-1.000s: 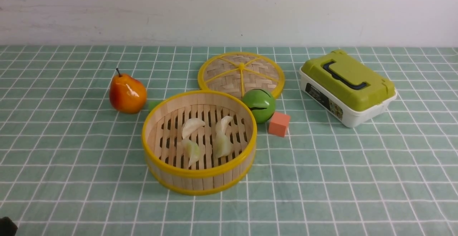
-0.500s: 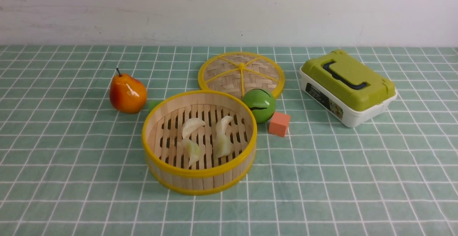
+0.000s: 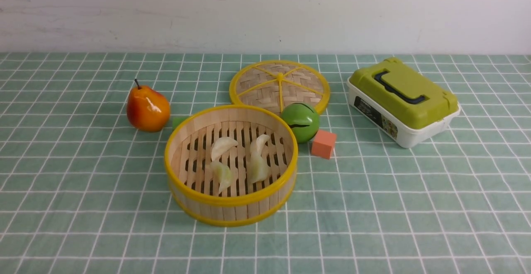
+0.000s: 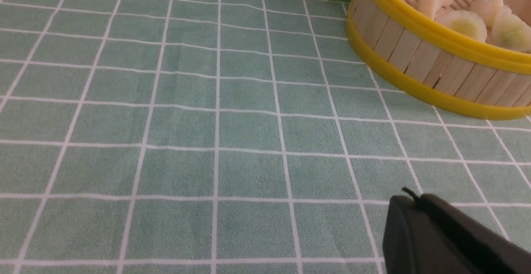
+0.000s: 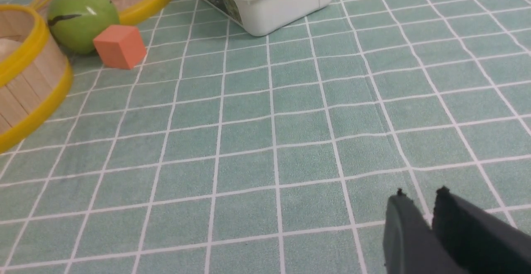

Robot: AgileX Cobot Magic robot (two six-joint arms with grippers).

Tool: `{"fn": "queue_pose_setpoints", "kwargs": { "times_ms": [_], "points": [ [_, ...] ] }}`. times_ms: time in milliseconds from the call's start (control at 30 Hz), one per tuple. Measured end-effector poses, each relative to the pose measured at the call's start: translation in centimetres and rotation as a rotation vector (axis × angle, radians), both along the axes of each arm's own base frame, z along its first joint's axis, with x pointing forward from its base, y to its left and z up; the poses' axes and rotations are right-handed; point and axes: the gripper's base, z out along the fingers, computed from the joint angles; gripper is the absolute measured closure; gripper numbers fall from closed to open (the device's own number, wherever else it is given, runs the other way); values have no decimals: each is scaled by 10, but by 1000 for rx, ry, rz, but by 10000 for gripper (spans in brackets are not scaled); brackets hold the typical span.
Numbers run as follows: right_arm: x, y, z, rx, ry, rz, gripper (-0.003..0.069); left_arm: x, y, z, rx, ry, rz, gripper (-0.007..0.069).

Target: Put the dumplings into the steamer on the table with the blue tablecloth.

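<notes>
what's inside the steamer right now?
The steamer holds four dumplings lying on its slatted floor, two on each side. Its near wall hides the front strip of the floor, so anything lying there cannot be seen.

Left gripper (image 4: 408, 201): dark fingers pressed together, nothing between them, hung low above the cloth; out of the front view.
Right gripper (image 5: 420, 202): dark fingers nearly together with a thin slit between tips, empty, low above the cloth; out of the front view.
</notes>
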Motion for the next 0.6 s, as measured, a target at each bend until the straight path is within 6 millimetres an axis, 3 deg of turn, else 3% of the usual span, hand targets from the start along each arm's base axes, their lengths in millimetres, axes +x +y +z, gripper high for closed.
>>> {"fn": "queue_pose_setpoints", "kwargs": {
  "times_ms": [600],
  "points": [
    [0,0,0,-1,0,0,536,0,0,0,0,0,0,638]
  ]
}}
